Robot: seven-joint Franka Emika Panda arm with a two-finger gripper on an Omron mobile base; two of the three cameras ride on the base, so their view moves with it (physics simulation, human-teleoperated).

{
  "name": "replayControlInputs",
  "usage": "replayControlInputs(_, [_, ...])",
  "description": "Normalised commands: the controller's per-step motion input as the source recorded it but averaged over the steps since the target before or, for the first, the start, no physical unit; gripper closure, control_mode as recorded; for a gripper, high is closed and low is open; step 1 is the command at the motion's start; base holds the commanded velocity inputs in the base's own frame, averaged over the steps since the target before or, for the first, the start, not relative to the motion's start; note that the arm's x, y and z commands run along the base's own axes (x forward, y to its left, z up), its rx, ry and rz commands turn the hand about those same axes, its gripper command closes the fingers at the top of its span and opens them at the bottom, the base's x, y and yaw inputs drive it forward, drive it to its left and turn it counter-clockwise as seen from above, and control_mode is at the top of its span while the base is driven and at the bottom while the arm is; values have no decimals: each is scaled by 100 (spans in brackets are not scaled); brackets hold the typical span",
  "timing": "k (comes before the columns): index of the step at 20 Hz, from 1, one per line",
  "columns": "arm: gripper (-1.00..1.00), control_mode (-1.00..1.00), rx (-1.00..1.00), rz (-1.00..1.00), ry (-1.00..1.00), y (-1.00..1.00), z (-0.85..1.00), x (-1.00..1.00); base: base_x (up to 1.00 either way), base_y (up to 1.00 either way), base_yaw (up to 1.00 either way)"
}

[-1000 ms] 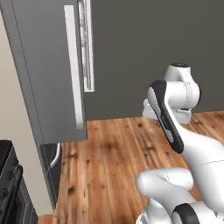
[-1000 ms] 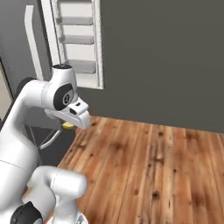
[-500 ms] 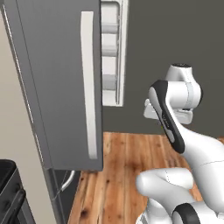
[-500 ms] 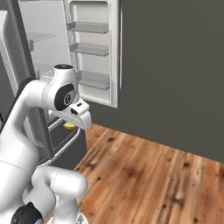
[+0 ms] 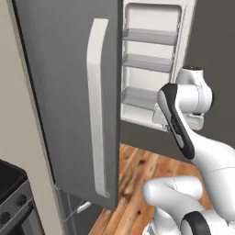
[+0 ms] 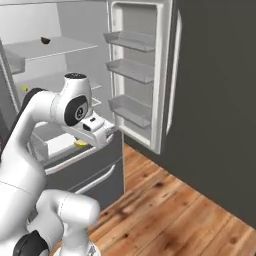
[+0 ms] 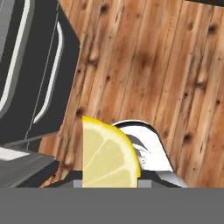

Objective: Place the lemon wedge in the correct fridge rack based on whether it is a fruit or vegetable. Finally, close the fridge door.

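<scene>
Lemon wedge [image 7: 109, 155] clamped in the closed tool [image 6: 85, 142] at bottom centre of the hand view, above wood floor [image 7: 148, 65], left of the open fridge door [image 6: 137, 75], below the fridge rack [image 6: 55, 47].

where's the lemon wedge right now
The lemon wedge is clamped in the shut jaws at the bottom of the hand view, above the wooden floor; the right base view shows it in front of the open fridge.
</scene>
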Motion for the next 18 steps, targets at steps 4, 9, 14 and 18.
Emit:
replayControlInputs(4, [100, 100, 0, 0, 0, 0, 0, 0, 20, -48, 71])
replayControlInputs(9, [100, 100, 0, 0, 0, 0, 0, 0, 24, -50, 69])
replayControlInputs(14, [100, 100, 0, 0, 0, 0, 0, 0, 38, -85, 54])
replayControlInputs(18, [100, 100, 0, 0, 0, 0, 0, 0, 33, -92, 49])
